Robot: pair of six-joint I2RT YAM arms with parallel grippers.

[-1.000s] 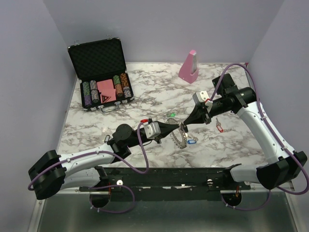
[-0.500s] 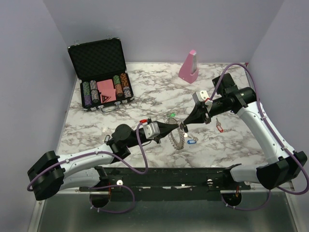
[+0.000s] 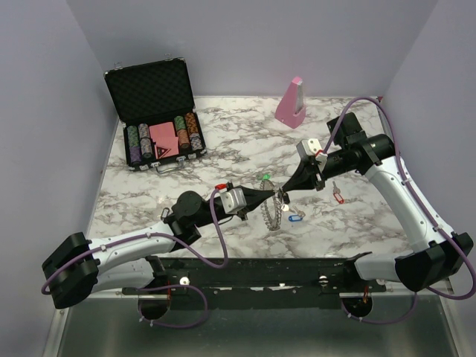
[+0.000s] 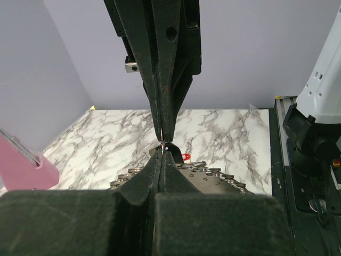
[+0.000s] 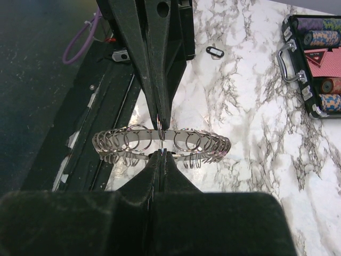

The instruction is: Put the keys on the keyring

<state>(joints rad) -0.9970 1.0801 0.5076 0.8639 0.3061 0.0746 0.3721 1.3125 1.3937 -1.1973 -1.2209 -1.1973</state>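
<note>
The grey keyring (image 3: 273, 213) hangs edge-on between both grippers above the marble table; its loops show in the right wrist view (image 5: 208, 144) and the left wrist view (image 4: 224, 176). My left gripper (image 3: 277, 196) is shut on one rim loop (image 5: 160, 125). My right gripper (image 3: 283, 193) meets it tip to tip, shut on the same loop (image 5: 160, 140). A blue-tagged key (image 3: 294, 219) lies by the ring; I cannot tell if it is attached. A green key (image 3: 265, 178), a red key (image 3: 339, 197) and a black key (image 5: 213, 52) lie loose.
An open black case of poker chips (image 3: 163, 137) stands at the back left. A pink wedge block (image 3: 291, 102) stands at the back, also in the left wrist view (image 4: 21, 168). The black frame rail (image 3: 253, 271) runs along the near edge.
The keyring has turned more edge-on to the top camera. The blue-tagged key has not moved. Both grippers stay shut, tip to tip.
</note>
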